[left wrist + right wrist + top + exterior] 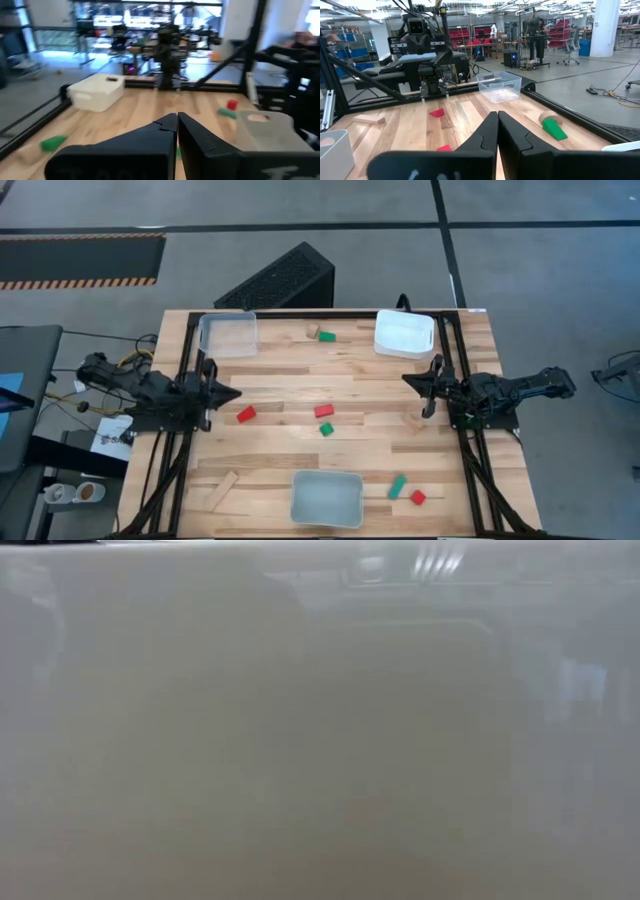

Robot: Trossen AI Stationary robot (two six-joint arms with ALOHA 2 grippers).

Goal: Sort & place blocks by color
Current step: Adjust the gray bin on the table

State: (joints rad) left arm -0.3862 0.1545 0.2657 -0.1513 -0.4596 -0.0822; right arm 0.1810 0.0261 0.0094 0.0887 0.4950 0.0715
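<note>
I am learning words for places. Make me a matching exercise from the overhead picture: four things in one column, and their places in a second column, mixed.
Things:
1. white tray
2. long plain bar
3. left end effector
4. right end effector

Places in the high view:
A. lower left, lying at a slant
B. middle right, shut, pointing toward the centre
C. upper right
D. middle left, shut, close to a red block

Pairs: 1-C, 2-A, 3-D, 4-B
</note>
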